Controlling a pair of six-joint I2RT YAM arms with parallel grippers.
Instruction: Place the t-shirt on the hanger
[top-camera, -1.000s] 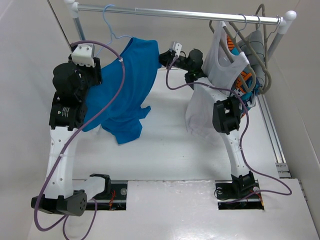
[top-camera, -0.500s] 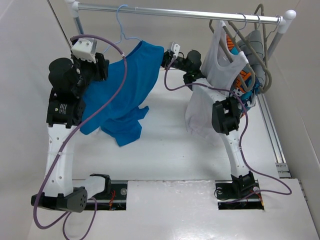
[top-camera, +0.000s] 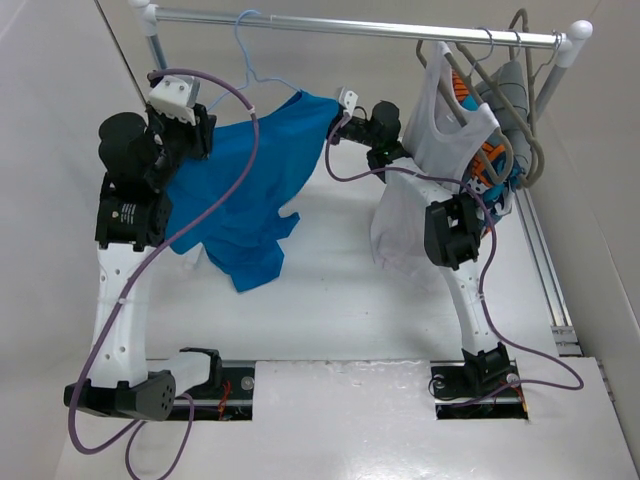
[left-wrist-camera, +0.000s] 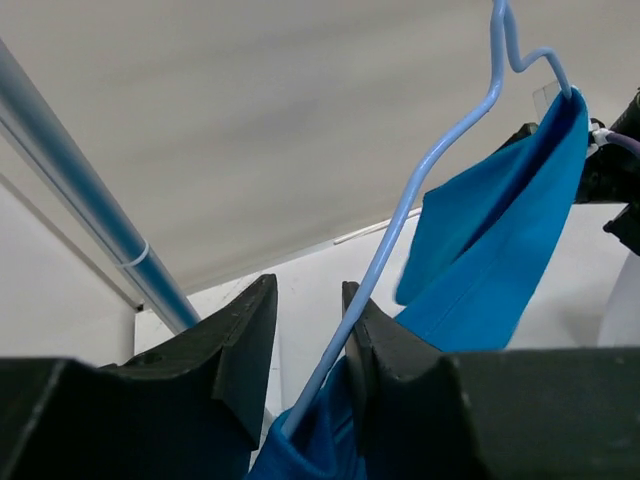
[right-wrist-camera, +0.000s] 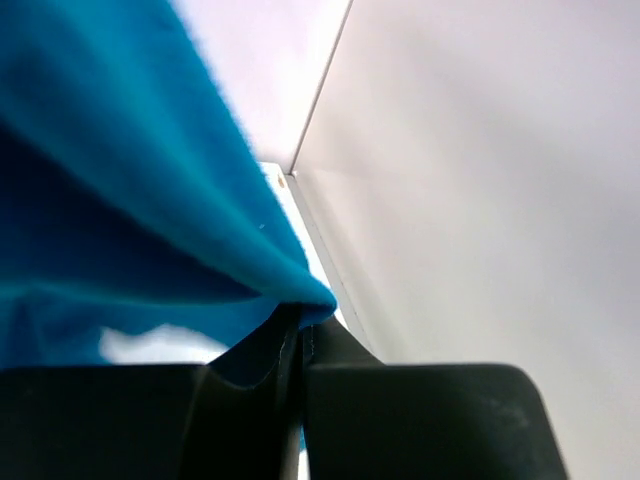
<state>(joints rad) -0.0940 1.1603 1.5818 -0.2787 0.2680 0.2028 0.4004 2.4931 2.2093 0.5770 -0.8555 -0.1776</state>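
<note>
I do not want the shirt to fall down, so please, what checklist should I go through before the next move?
1. The right claw is shut on the t-shirt: ok.
2. Wire of the hanger lies inside the left claw: ok.
3. The left claw is clamped on the hanger: not ok, a gap shows.
4. The hook sits over the rail: ok.
5. Both hanger shoulders inside the t-shirt: cannot tell.

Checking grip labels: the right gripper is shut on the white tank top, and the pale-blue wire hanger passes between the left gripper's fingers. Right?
No. The right wrist view shows the right gripper shut on the bright blue fabric t-shirt, not the white tank top. The pale-blue wire hanger does pass between the fingers of the left gripper.
</note>
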